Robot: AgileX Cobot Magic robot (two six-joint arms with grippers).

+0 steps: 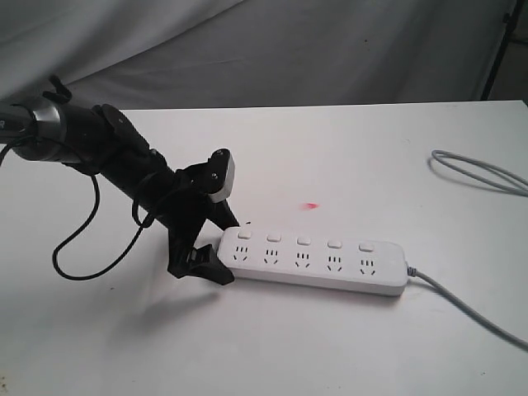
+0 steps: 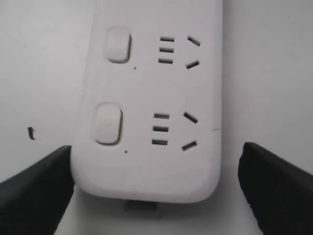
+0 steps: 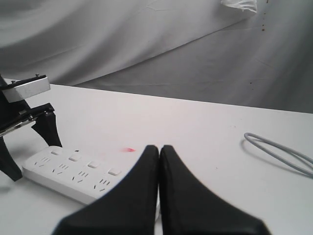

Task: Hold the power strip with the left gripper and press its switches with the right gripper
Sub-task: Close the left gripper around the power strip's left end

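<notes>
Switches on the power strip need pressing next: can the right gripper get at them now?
Probably yes. The right gripper, shut, looks out across the table, and the switches have nothing over them; the left gripper straddles only the end of the power strip.

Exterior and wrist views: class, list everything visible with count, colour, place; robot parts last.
power strip: one, white, mid-table.
switches: five, white, row along the strip.
cord: one, grey, leaving the strip's right end in the exterior view.
cable loop: one, grey, table's right edge.
red spot: one, on the table behind the strip.
table: one, white, under everything.
cloth: one, grey, behind the table.
left fingers: two, black, open, astride the strip's cordless end.
right fingers: two, black, shut, above the table.
</notes>
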